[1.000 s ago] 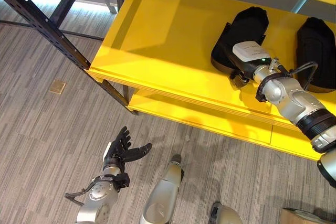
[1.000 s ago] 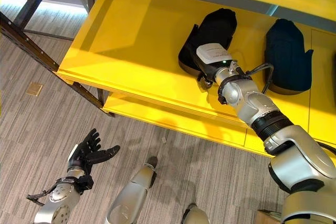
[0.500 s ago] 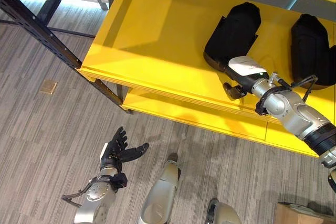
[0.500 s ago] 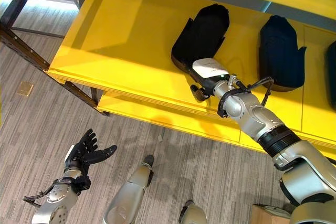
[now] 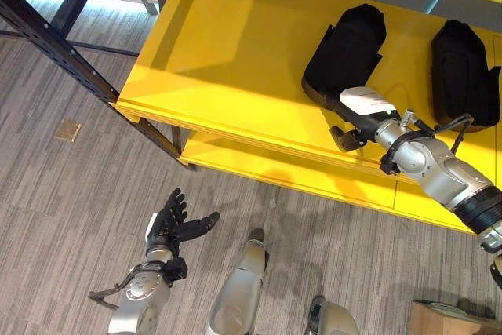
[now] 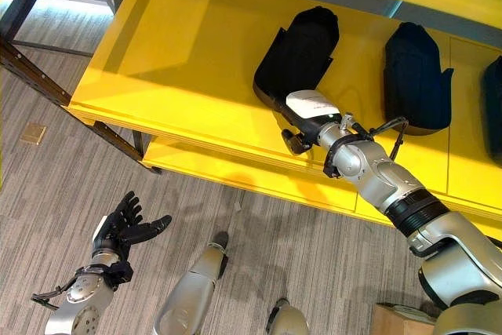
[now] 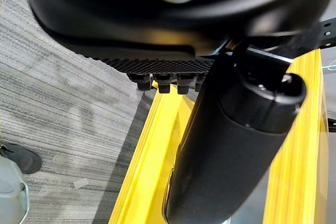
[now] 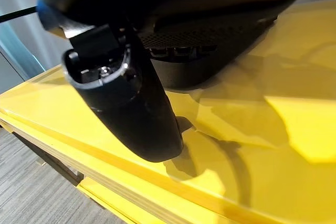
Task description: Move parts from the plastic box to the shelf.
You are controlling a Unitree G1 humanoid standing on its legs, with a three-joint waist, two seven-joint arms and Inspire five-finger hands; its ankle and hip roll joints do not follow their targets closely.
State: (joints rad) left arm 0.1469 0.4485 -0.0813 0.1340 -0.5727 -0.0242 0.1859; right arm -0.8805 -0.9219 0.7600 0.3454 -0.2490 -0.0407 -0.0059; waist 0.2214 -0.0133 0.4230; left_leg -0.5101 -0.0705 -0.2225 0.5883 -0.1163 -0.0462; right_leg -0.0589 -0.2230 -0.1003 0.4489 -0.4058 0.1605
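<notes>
Two black moulded parts lie on the yellow shelf (image 5: 227,60): one (image 5: 349,49) near the middle and another (image 5: 463,72) to its right. A third dark part (image 6: 496,107) shows at the right edge. My right hand (image 5: 362,107), with a white cover on its back, hovers at the near end of the middle part, over the shelf's front edge. It is open and holds nothing. In the right wrist view its thumb (image 8: 126,103) stands free above the shelf, with the black part (image 8: 210,45) just beyond. My left hand (image 5: 169,225) hangs open over the floor at lower left.
Dark metal posts (image 5: 55,37) of the shelf frame run along the left. A lower yellow board (image 5: 314,182) sits under the shelf's front edge. A cardboard box corner (image 5: 447,321) shows at bottom right. The shelf's left half is bare.
My right hand has drawn back from the middle black part toward the shelf's front edge. The camera has shifted slightly. My left hand has stayed open and low.
</notes>
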